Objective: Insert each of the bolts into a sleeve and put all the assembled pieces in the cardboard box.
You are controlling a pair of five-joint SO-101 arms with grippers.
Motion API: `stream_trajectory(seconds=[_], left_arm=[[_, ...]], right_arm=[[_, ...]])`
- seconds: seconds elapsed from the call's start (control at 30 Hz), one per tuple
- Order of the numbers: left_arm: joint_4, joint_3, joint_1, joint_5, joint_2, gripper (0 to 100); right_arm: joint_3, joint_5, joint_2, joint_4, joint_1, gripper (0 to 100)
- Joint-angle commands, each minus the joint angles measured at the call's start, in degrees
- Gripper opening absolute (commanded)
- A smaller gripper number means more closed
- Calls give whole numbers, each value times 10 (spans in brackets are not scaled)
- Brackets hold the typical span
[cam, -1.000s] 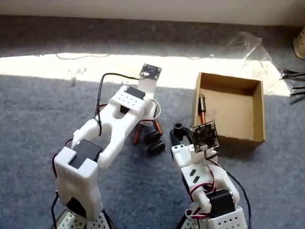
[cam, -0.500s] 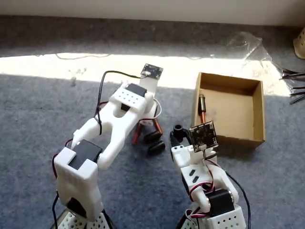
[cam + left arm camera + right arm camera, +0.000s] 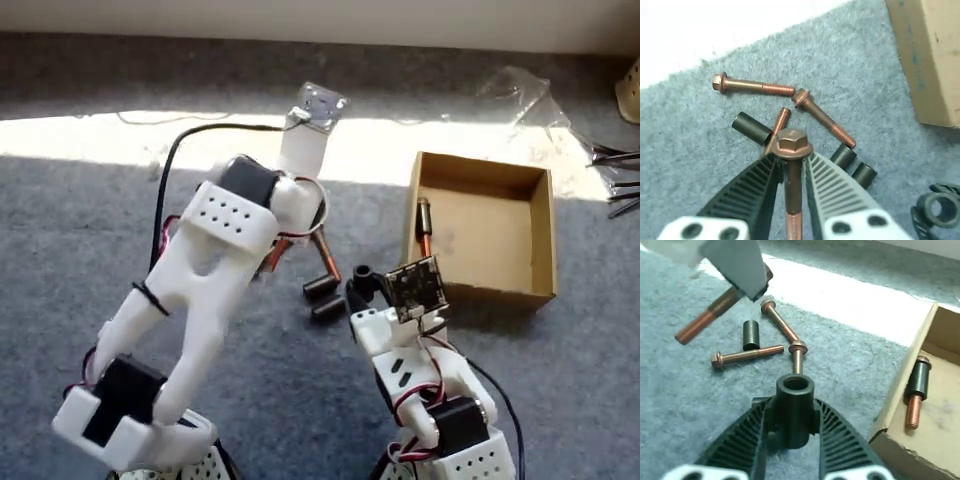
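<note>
Left wrist view: the left hand [image 3: 791, 156] has risen from the pile, clamped on a bolt [image 3: 791, 142]; three loose bolts [image 3: 822, 120] lie just beyond it. The right hand [image 3: 792, 407] grips a sleeve [image 3: 795, 390] upright, so mating looks next.

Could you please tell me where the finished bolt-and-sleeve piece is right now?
In the high view, the finished piece lies inside the cardboard box, close along the wall nearest the loose bolts.

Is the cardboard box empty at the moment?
No: a bolt fitted into a black sleeve lies inside the cardboard box, near its wall.
</note>
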Motion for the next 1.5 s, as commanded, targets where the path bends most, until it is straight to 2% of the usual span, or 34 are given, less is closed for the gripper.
stream_trajectory(seconds=[0.0, 0.23, 0.37, 0.5, 0.7, 0.93, 1.23, 1.47], left_arm=[[17, -22, 5, -12, -124, 5], [-4, 73, 3, -13, -277, 5], [-57, 150, -19, -47, -357, 5], [-114, 228, -41, -47, -436, 5], [-185, 312, -47, -46, -544, 5], [-237, 385, -47, -46, -654, 5], [-307, 464, -47, -46, -772, 5], [-398, 551, -47, -46, -858, 5]], right_arm=[[9, -1, -7, -22, -19, 5], [85, 0, -7, -160, -20, 5], [98, 0, -7, -168, -30, 5], [98, 0, -7, -170, -80, 5], [103, 0, -7, -248, -141, 5], [116, 0, -4, -304, -146, 5], [116, -1, -1, -316, -146, 5], [116, -1, -1, -288, -146, 5]])
